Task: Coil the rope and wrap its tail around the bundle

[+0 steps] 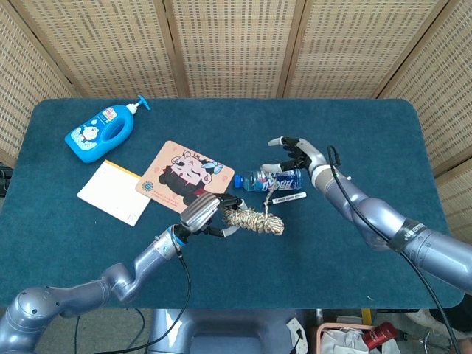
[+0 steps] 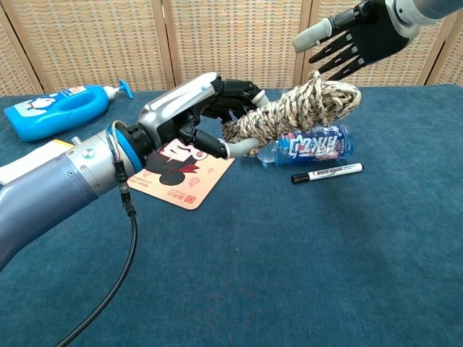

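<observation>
From the head view we see our left robot hand [image 1: 203, 213] gripping one end of the coiled rope bundle [image 1: 253, 219] above the blue table [image 1: 369, 133], in front of the cartoon mat [image 1: 181, 175], while our right robot hand [image 1: 295, 151] hovers with fingers spread and holding nothing, just above the water bottle [image 1: 270, 178] and the marker [image 1: 288, 198]. From the chest view we see the left robot hand [image 2: 195, 116] curled around the rope bundle [image 2: 298, 108], which is lifted over the water bottle [image 2: 311, 144], and the right robot hand [image 2: 354, 35] splayed empty just above the bundle's far end, with the soap bottle [image 2: 58, 110] far off to the side.
</observation>
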### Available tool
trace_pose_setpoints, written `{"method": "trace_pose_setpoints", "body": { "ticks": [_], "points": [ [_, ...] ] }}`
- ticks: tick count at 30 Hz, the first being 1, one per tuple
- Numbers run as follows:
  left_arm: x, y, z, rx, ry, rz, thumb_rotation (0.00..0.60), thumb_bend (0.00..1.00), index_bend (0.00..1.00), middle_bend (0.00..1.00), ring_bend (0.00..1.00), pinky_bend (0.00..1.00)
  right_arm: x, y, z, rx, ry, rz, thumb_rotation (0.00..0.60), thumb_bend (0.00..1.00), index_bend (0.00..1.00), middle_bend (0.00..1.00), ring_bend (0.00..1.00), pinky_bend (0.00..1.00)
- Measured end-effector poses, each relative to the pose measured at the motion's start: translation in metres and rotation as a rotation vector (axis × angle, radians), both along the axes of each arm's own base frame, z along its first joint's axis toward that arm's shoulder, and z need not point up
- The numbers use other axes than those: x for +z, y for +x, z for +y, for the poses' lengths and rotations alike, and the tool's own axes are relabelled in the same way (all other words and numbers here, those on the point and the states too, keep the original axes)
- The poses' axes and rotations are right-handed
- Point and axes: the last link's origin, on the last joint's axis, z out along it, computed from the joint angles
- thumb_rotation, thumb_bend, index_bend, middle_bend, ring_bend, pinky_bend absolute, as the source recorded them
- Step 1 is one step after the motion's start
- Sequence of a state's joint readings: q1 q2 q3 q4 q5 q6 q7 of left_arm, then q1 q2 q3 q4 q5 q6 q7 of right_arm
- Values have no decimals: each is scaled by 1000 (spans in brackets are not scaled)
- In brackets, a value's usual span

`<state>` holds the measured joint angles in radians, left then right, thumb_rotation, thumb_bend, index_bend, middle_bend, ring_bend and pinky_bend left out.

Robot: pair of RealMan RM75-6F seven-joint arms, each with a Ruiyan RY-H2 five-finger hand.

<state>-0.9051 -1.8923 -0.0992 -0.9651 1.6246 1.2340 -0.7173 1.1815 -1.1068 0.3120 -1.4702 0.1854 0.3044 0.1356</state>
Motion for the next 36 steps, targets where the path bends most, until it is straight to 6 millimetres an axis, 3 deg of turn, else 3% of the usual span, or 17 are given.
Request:
{"method": "trace_pose_setpoints", "body": {
  "ticks": [10,19,29,36],
  "points": [
    [5,3,2,21,12,-49,600,818,652,537,454,533,11,-2,-6,5,-50,28,600,0,0,0,0,0],
    [22,4,13,30,66,-54,600,819,652,538,454,533,33,-21,-2,133,-260,155,600,0,0,0,0,0],
    [44,-6,17,27,132,-9,600,828,652,537,454,533,51,-83,25,344,-520,343,600,0,0,0,0,0],
    [56,-18,15,31,154,0,600,829,653,538,454,533,51,-141,69,574,-693,704,600,0,8,0,0,0]
  ]
}}
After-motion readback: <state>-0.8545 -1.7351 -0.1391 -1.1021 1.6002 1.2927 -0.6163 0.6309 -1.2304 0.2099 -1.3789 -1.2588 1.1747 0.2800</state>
